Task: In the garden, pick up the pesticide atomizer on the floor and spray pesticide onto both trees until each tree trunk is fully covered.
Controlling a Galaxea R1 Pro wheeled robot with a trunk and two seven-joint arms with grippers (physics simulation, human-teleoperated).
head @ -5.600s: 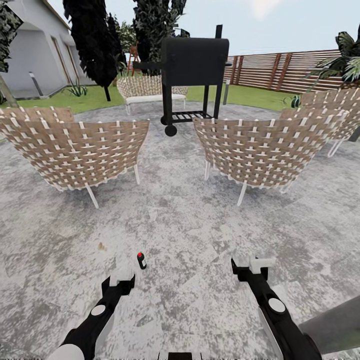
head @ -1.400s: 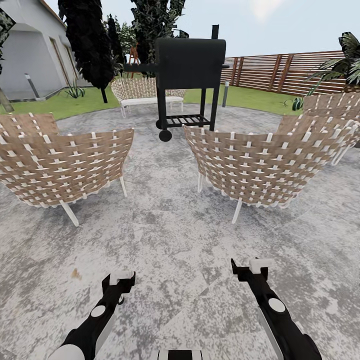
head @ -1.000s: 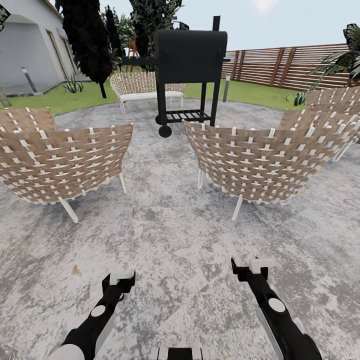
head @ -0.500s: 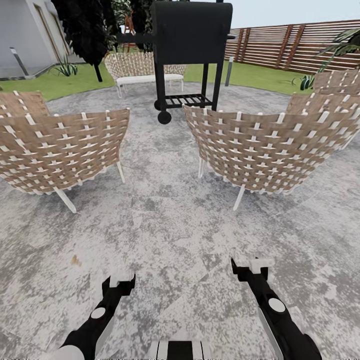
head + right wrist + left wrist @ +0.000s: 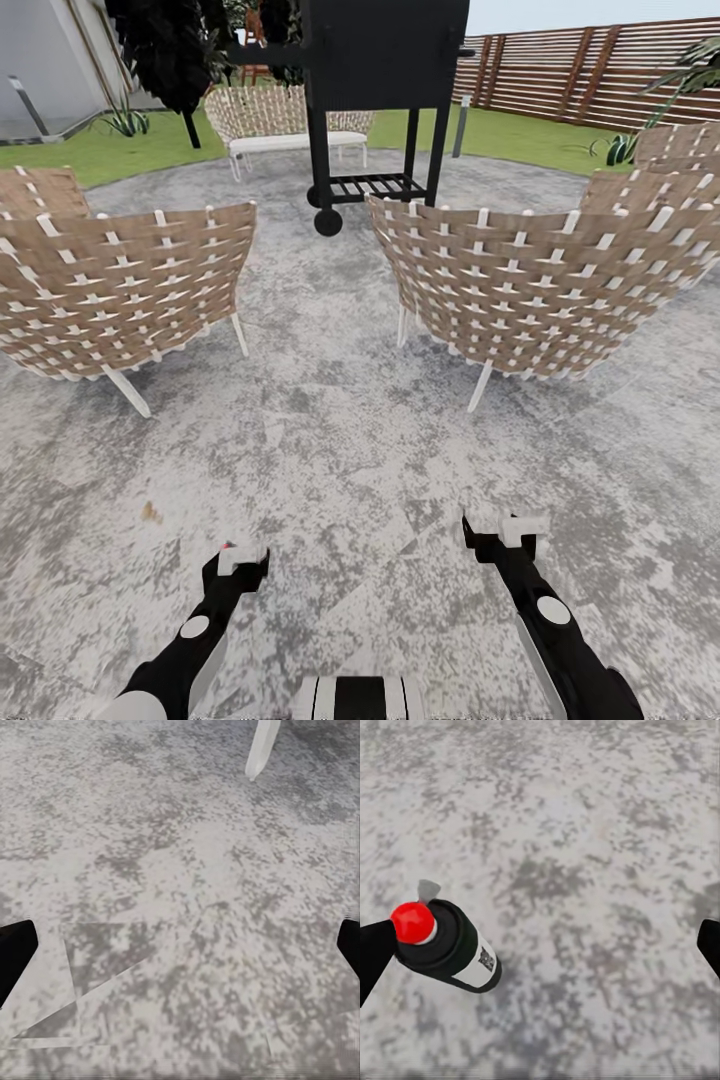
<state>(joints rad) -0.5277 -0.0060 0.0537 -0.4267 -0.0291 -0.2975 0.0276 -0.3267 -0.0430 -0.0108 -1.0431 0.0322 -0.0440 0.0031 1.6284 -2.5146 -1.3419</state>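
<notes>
Black left gripper (image 5: 540, 949): spread wide, empty, above grey mottled stone paving (image 5: 585, 832). Black red-capped pesticide atomizer (image 5: 446, 945) stands just beside one finger. Advice: centre over the bottle, descend, then close. Right gripper (image 5: 180, 952): likewise spread, empty.

I am operating on a residential garden patio: mottled grey paving (image 5: 330, 440) under the jaws, woven lounge chairs (image 5: 520, 290) and a black barbecue grill (image 5: 380, 60) ahead, lawn (image 5: 500, 140), slatted wooden fence (image 5: 580, 80) and house wall (image 5: 40, 60) beyond.
</notes>
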